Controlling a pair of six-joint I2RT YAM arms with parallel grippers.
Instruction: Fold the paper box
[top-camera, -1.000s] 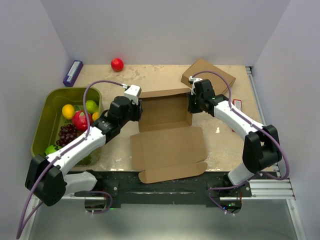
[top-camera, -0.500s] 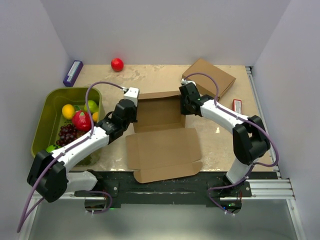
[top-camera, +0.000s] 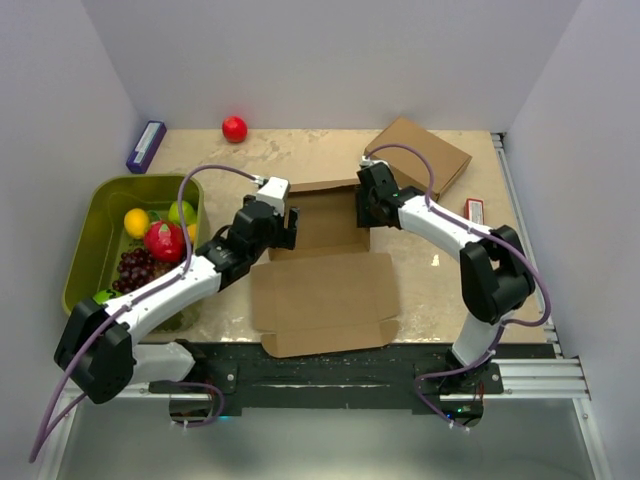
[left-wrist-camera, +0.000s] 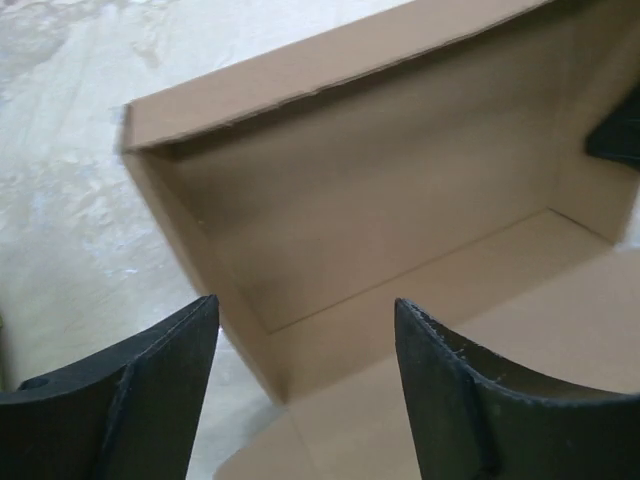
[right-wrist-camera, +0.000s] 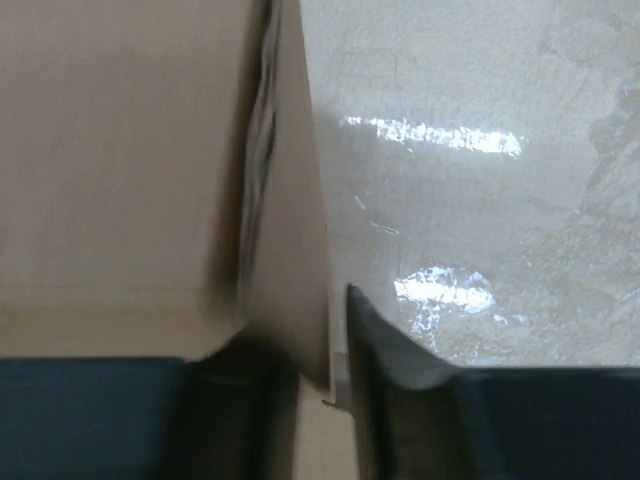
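Note:
The paper box is a brown cardboard sheet at the table's middle, its back half raised into walls and its front flap flat. My left gripper is open at the box's left wall. In the left wrist view the left gripper straddles the near corner of that wall, and the box fills the frame. My right gripper is partly open at the box's right wall. In the right wrist view the right gripper loosely straddles the wall's edge.
A second, fully formed brown carton lies at the back right. A green bin of fruit stands at the left. A red ball and a purple bar lie at the back. A small red item lies at the right.
My right gripper has moved left with the right wall. My left gripper has opened at the left wall's corner. The whole box has shifted a little to the left.

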